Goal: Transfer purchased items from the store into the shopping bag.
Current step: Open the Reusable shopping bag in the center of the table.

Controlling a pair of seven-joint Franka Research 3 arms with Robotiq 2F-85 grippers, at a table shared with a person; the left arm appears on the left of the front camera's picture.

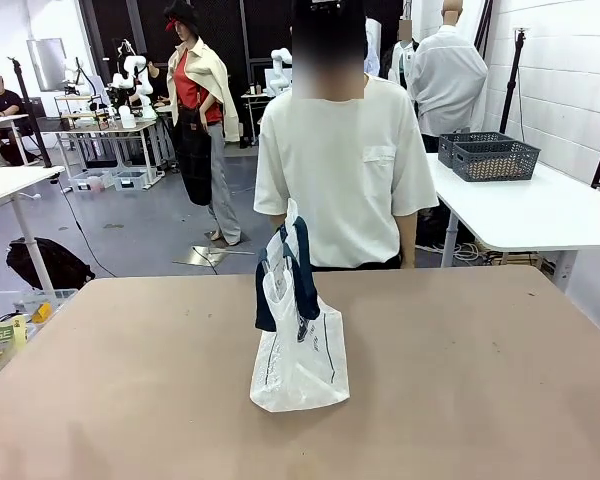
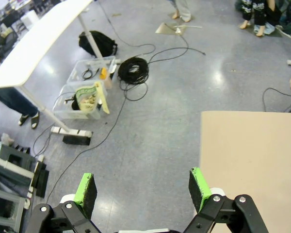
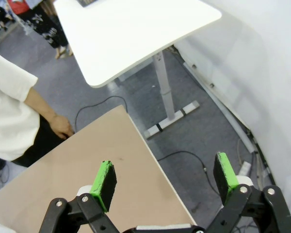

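Shopping bag (image 1: pixel 300 350) stands at the middle of the brown worktop (image 1: pixel 480 380), navy handles up, near the person (image 1: pixel 345 170) at the far side. Left jaws and right jaws both gape wide, empty, by the worktop's edges.

bag: shopping bag (image 1: pixel 300 360), translucent white crinkly plastic, navy handles, small dark print
pose: upright, handles raised
place: centre of frame, lower middle
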